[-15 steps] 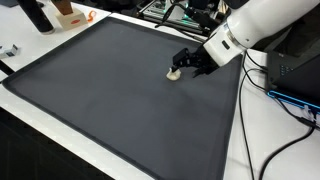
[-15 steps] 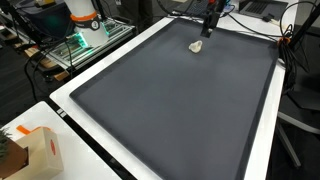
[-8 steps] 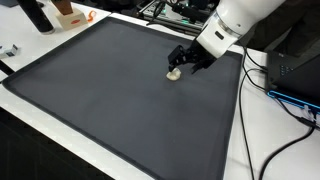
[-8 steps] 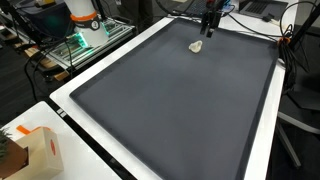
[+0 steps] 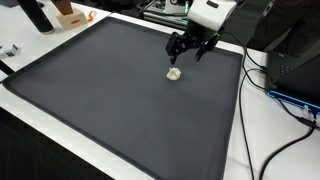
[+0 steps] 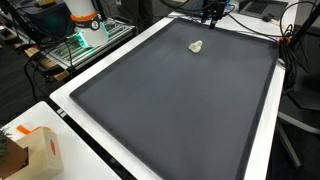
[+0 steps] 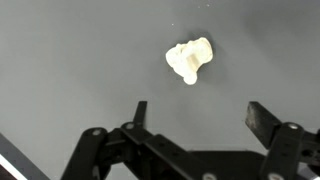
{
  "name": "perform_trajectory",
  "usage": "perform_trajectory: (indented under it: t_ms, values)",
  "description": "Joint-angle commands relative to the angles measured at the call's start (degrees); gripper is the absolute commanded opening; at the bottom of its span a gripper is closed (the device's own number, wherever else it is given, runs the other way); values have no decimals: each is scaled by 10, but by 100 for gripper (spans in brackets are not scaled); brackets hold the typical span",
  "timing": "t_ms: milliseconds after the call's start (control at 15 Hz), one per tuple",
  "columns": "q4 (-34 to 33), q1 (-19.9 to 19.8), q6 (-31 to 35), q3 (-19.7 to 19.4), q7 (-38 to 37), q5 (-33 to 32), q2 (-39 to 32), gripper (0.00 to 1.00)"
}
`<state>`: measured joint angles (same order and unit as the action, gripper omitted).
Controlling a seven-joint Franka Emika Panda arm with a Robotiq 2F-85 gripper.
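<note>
A small cream-white lumpy object lies on the dark grey mat near its far side; it also shows in an exterior view and in the wrist view. My gripper hangs open and empty above the object, lifted clear of the mat, and shows at the top edge in an exterior view. In the wrist view the gripper has its two dark fingers spread wide, with the object lying beyond them on bare mat.
The mat sits on a white table. A cardboard box stands at a near corner. Orange and dark items sit at a far corner. Cables and equipment lie beside the mat.
The gripper has risen and drawn back from the cream object, which stays on the mat where it was released.
</note>
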<state>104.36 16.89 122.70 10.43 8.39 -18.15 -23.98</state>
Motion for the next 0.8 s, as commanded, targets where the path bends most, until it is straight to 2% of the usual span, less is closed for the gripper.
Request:
perform_trajectory:
  t_ms: [0,267,533,600,733]
  values:
    - [40,-40,-1,24,82,66,53,100]
    - [46,-62,-13,29,154,113,85,100]
    - [48,-70,-30,28,194,138,104,100]
    - [24,-60,-20,22,168,117,81,100]
    - [21,-60,-21,22,170,118,83,100]
